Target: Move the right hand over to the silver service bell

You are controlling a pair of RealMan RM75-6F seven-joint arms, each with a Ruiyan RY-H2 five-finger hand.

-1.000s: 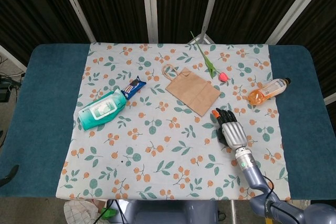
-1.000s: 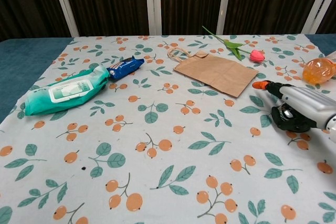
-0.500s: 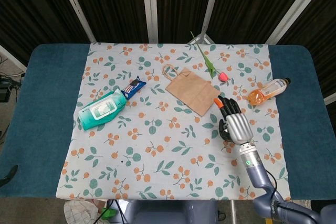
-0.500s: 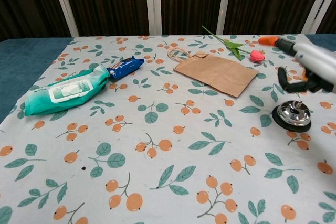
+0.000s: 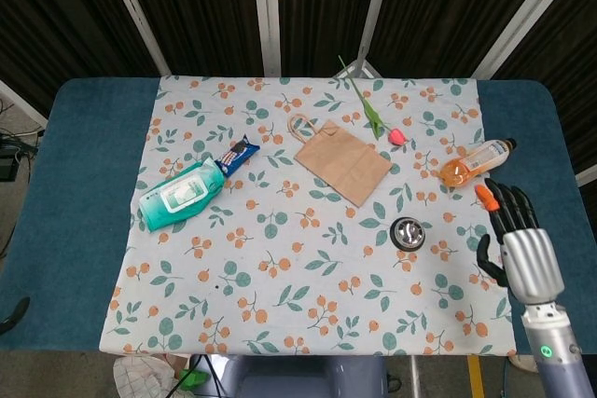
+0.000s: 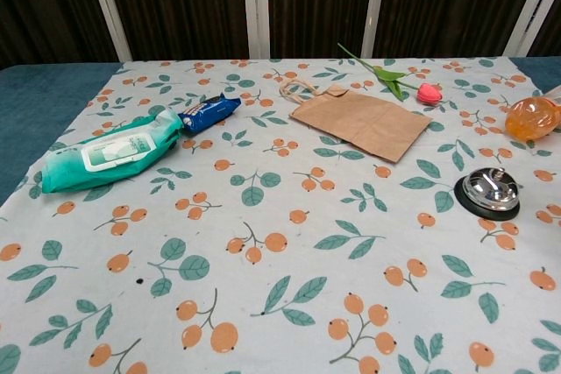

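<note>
The silver service bell (image 5: 408,232) on its black base sits uncovered on the floral cloth, right of centre; the chest view shows the bell (image 6: 489,192) near its right edge. My right hand (image 5: 516,238) hovers well to the right of the bell, over the cloth's right border, fingers spread and holding nothing. It is out of the chest view. Only a dark tip of the left hand shows, at the left edge of the head view.
A brown paper bag (image 5: 340,159) lies behind the bell, with a tulip (image 5: 375,119) beyond it. An orange bottle (image 5: 476,160) lies at the right, just ahead of my right hand. A green wipes pack (image 5: 182,194) and a blue wrapper (image 5: 238,154) lie at the left.
My right hand rose off the bell and swung away to the right, leaving the bell uncovered. It has left the chest view.
</note>
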